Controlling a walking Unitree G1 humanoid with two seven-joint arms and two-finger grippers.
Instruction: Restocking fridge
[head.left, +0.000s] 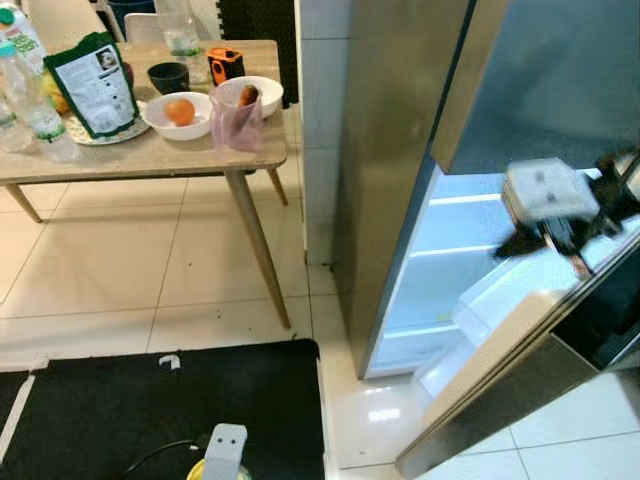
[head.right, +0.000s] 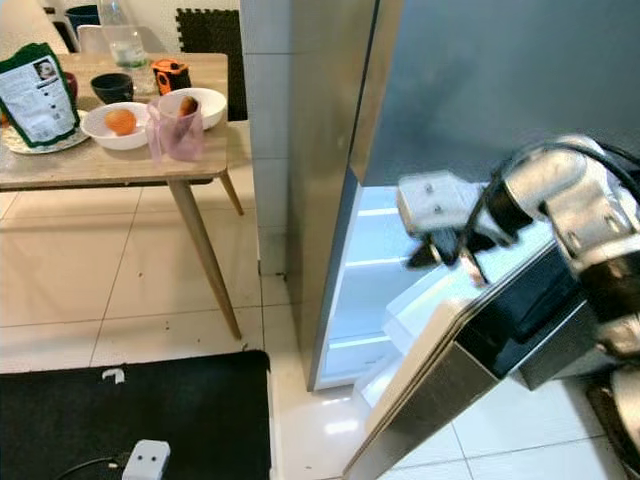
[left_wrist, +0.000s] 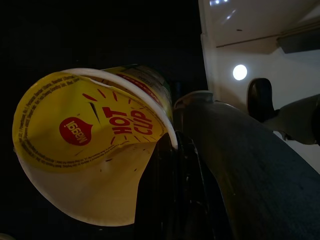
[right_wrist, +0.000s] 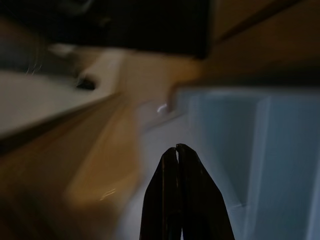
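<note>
A yellow Hot Cup noodle cup (left_wrist: 92, 142) is sitting clamped in the left gripper (left_wrist: 170, 165), low at the robot's near left; its foil lid is facing the wrist camera and the black fingers (left_wrist: 172, 195) are pressing against its side. In the left eye view the cup's yellow top (head.left: 215, 470) is peeking up at the near edge, above a black floor mat (head.left: 150, 410).

To the right, the fridge (head.right: 330, 180) is standing with its door (head.right: 450, 370) swung open toward the robot, and lit white shelves (head.right: 375, 260) are showing inside. The right gripper (head.right: 450, 255) is reaching over the top edge of the open door into the lit opening, its two fingers (right_wrist: 182, 195) pressed together with nothing between them.

At the far left, a wooden table (head.left: 150, 160) is holding a white bowl with an orange (head.left: 180, 112), a second white bowl (head.left: 262, 92), a pink plastic cup (head.left: 238, 118), a dark bowl (head.left: 168, 76), a green snack bag (head.left: 97, 88) and clear bottles (head.left: 35, 105).
</note>
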